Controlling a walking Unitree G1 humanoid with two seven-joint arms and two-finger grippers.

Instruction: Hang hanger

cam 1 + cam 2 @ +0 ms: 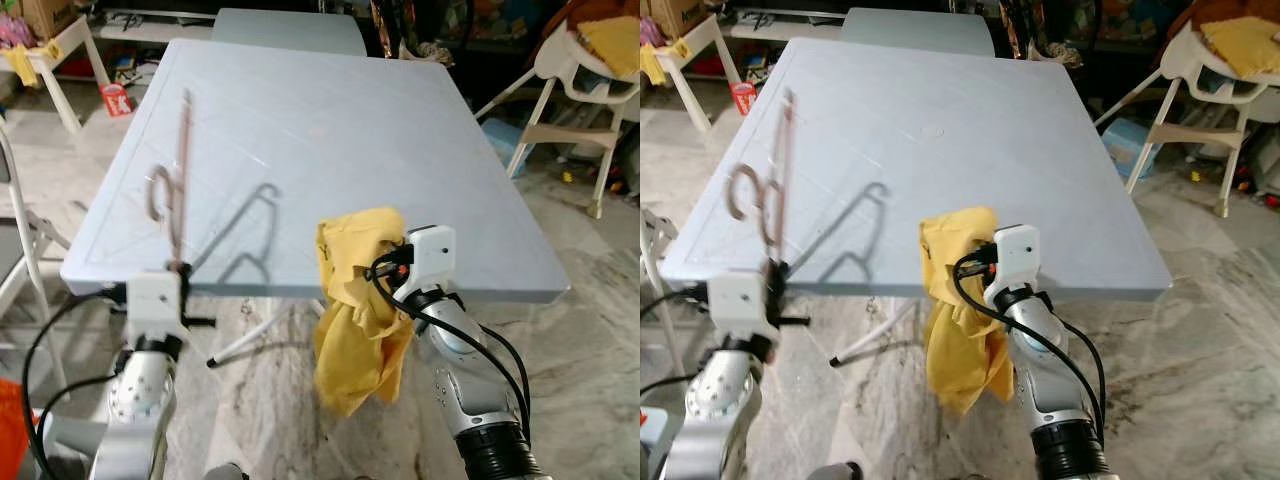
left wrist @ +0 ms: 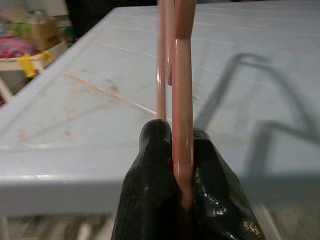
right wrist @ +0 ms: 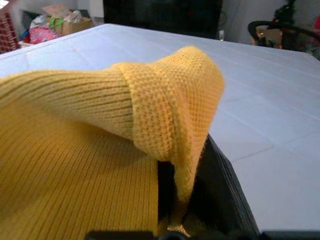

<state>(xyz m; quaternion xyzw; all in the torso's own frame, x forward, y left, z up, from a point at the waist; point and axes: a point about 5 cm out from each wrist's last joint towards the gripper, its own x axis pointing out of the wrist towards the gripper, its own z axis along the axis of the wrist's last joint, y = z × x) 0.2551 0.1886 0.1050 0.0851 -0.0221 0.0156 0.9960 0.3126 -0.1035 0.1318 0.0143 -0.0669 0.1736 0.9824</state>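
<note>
A thin pink hanger (image 1: 180, 170) stands upright over the near left part of the grey table (image 1: 330, 130), its hook (image 1: 158, 193) toward the left. My left gripper (image 1: 178, 268) is shut on its lower end; in the left wrist view the pink rod (image 2: 182, 100) is pinched between the black fingers (image 2: 150, 180). A yellow knitted garment (image 1: 358, 300) hangs over the table's near edge. My right gripper (image 1: 385, 268) is shut on its upper fold, which drapes over the black finger (image 3: 215, 185) in the right wrist view.
A white high chair (image 1: 580, 70) stands at the far right, a white stool (image 1: 50, 50) with clutter at the far left. A second grey table (image 1: 290, 30) abuts the far end. Marble floor (image 1: 580, 380) lies on both sides.
</note>
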